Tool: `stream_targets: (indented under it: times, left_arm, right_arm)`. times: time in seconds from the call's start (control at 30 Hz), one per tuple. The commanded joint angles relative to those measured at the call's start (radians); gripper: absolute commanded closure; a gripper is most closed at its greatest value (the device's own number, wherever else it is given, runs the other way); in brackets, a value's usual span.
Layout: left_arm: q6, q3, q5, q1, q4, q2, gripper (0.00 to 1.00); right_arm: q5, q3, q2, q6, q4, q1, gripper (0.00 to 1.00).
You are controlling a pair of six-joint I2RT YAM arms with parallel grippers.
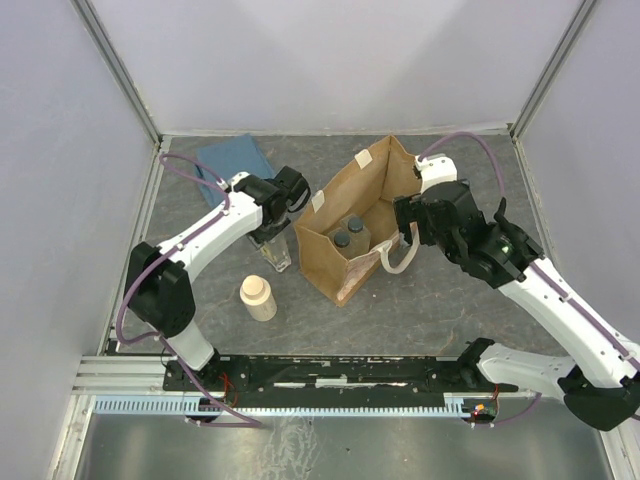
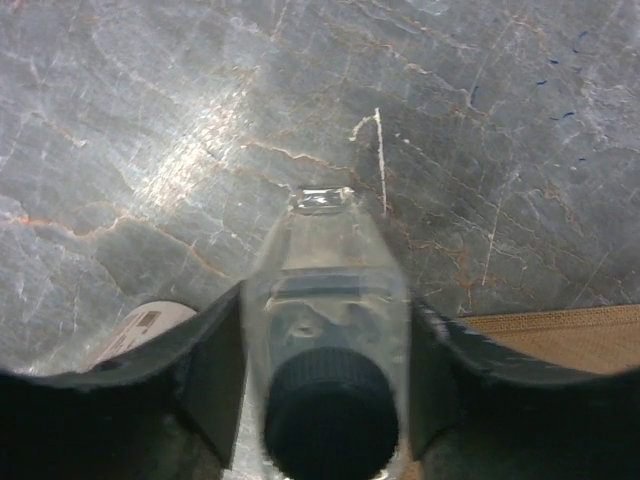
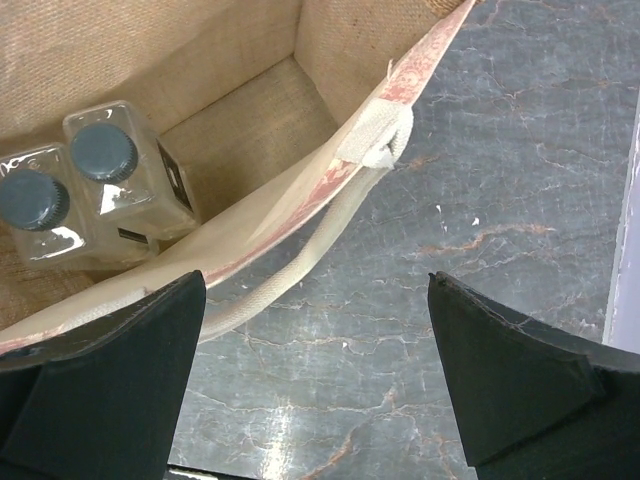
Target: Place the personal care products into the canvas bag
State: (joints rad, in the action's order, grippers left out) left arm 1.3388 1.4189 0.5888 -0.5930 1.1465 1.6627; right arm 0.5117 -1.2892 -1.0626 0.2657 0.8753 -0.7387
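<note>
A clear square bottle [image 2: 322, 255] with a dark cap stands on the table, left of the canvas bag [image 1: 370, 190]. My left gripper [image 2: 326, 300] is around it from above, its fingers [image 2: 215, 365] pressed against both sides of the bottle [image 1: 277, 257]. A cream round bottle [image 1: 258, 297] stands nearer the front, and its edge [image 2: 135, 330] shows in the left wrist view. Two clear bottles [image 3: 100, 170] stand inside the bag [image 3: 150, 50]. My right gripper [image 3: 315, 290] hangs open over the table just outside the bag's right rim, above the off-white handle [image 3: 320, 240].
A folded blue cloth [image 1: 233, 160] lies at the back left. The bag's tan side [image 2: 560, 335] is close to the right of the left gripper. Enclosure walls rise on three sides, and the arm-base rail [image 1: 330, 375] runs along the front.
</note>
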Motion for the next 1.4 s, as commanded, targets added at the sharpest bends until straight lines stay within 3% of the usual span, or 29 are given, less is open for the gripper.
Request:
stream_targets:
  times: [0.0, 0.17, 0.3, 0.57, 0.7, 0.93, 1.1, 1.23, 1.37]
  left_arm:
    - [-0.031, -0.018, 0.021, 0.014, -0.066, -0.002, 0.47]
    - [-0.087, -0.044, -0.023, 0.032, -0.122, 0.0, 0.84]
    - [-0.276, -0.066, -0.084, 0.034, -0.237, -0.043, 0.97]
    - [-0.651, -0.015, -0.018, 0.042, -0.314, -0.229, 0.97]
    - [-0.791, 0.081, -0.019, 0.068, -0.295, -0.259, 0.97]
    - [-0.989, 0.356, -0.18, 0.08, -0.274, -0.241, 0.97]
    - [-1.092, 0.575, -0.386, 0.08, -0.297, -0.2, 0.97]
    - [-1.169, 0.697, -0.528, 0.074, -0.301, -0.168, 0.97]
    - [-1.213, 0.683, -0.636, 0.073, -0.38, -0.189, 0.97]
  right_arm:
    - [-0.028, -0.039, 0.007, 0.019, -0.051, 0.033, 0.01]
    - [-0.017, -0.059, -0.001, 0.021, -0.019, 0.053, 0.01]
    - [-0.063, -0.076, -0.003, 0.021, -0.006, 0.106, 0.02]
    - [-0.195, -0.152, -0.074, -0.004, -0.002, 0.24, 0.04]
    - [-0.252, -0.157, -0.125, 0.005, -0.046, 0.291, 0.07]
    - [-0.316, -0.057, -0.156, 0.024, -0.184, 0.36, 0.19]
    - [-0.342, 0.004, -0.173, 0.02, -0.245, 0.374, 0.36]
    - [-0.35, 0.029, -0.186, 0.019, -0.269, 0.374, 0.63]
    - [-0.348, 0.024, -0.199, 0.006, -0.262, 0.374, 0.83]
